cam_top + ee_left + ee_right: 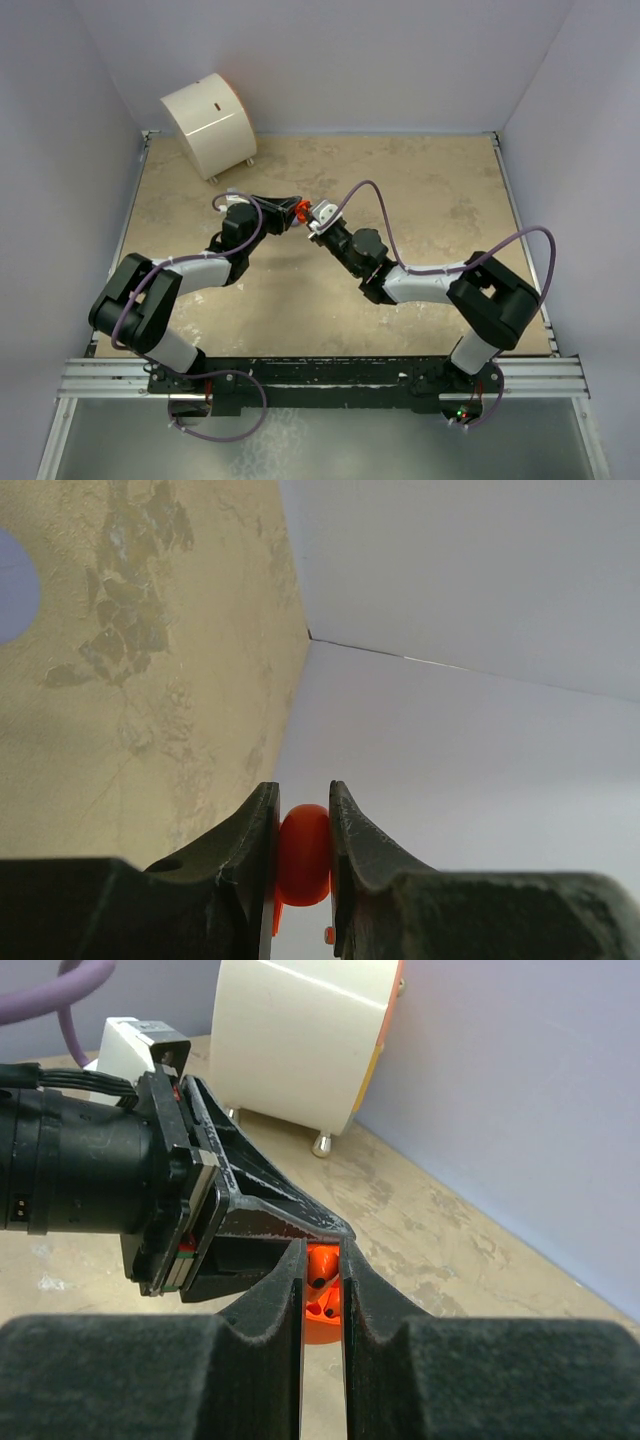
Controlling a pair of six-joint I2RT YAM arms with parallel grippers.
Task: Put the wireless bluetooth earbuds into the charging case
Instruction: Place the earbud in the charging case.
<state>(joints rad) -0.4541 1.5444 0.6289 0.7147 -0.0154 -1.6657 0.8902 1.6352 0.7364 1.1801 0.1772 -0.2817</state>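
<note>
At 6 o'clock, near edge: both arm bases, elbows out toward 8 and 4. Just past centre toward 12, the grippers meet tip to tip over the table point(430, 200). Left gripper point(302, 798) comes in from 9, jaws clamped on the orange charging case point(303, 853), held edge-on. Right gripper point(321, 1250) comes in from 4, jaws nearly together w/ only a thin slit. Orange of the case w/ dark holes shows thru the slit; can't tell if anything's pinched there. Earbuds too small or hidden to pick out. Far back at 11: white drum point(210, 122) w/ orange end face, on small feet, near the back wall.
</note>
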